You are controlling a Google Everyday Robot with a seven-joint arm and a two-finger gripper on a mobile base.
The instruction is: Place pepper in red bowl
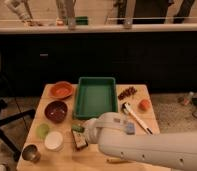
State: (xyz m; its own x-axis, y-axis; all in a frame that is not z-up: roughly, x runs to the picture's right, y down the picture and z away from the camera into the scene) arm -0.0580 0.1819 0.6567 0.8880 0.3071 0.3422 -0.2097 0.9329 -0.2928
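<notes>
Pepper (78, 128) near the middle of the wooden table (67, 161), showing only in part as a glossy green bit. Lies just left of the arm's tip, between the pale green bowl (43, 131) and the white arm (152, 147), at the far end of a dark packet (80, 141). Cannot tell whether touched by the arm's tip or merely beside it. Not in any bowl.

Red bowl (61, 90) at the far left corner of the table, shallow, orange-red, bright inside. Well apart from the pepper, with the deeper maroon bowl (56, 111) roughly between the two.

Gripper (89, 132) at the left end of the arm, which reaches in from the near right. Hangs well above the near middle of the table, just near of the green tray (96, 97). Largely hidden by the bulky wrist; fingers drawn fully together. Cannot tell whether anything is pinched between them.

Elsewhere: a dark red cluster (127, 93) just right of the tray's far corner, an orange round fruit (144, 104) further right, and a white-handled tool (136, 118) lying slantwise near of both. Blue pad (129, 128) right against the arm's far side. White cup (54, 141) just near of the pale green bowl, metal cup (31, 153) at the near left corner. Pale yellow sliver (114, 160) peeping out under the arm at the near edge.
</notes>
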